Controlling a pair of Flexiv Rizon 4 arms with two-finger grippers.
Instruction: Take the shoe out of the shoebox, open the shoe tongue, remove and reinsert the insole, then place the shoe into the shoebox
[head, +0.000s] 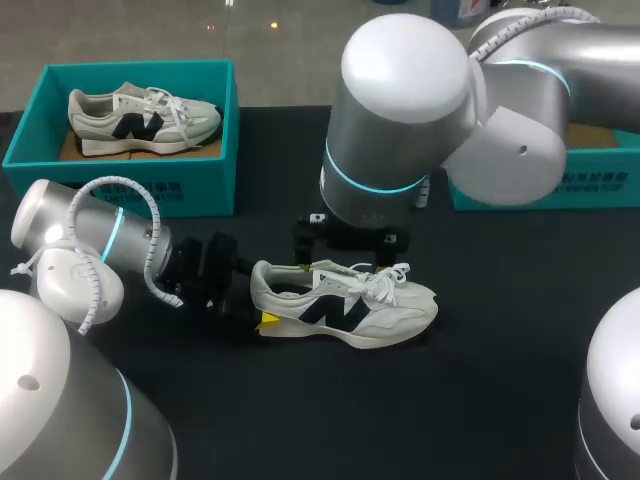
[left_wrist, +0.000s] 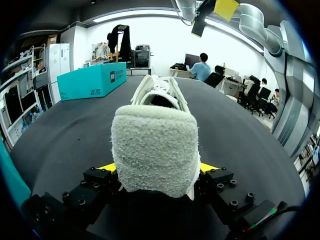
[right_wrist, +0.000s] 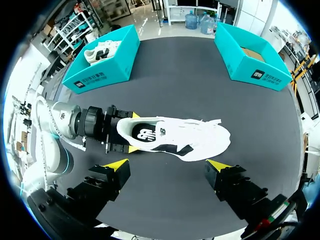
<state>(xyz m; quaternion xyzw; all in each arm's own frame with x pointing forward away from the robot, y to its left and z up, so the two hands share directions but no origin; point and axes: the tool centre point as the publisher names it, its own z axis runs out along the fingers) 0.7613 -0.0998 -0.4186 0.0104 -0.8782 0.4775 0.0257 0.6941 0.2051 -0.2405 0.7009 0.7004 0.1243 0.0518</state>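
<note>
One shoe (right_wrist: 185, 137), heel clamped by left gripper (left_wrist: 159, 168); tongue-opening step: right gripper (right_wrist: 167, 164), open above, should descend onto the tongue (head: 328, 272)

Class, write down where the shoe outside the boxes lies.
In the head view the shoe lies at the middle of the table, its heel clasped by the left gripper on its left, under the open right gripper.

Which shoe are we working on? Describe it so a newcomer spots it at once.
On the black table, look at the middle, nearer than the teal shoebox. The white shoe stands there on its sole, heel clamped in the left hand. Its twin lies inside that shoebox; this one is out on the tabletop.
</note>
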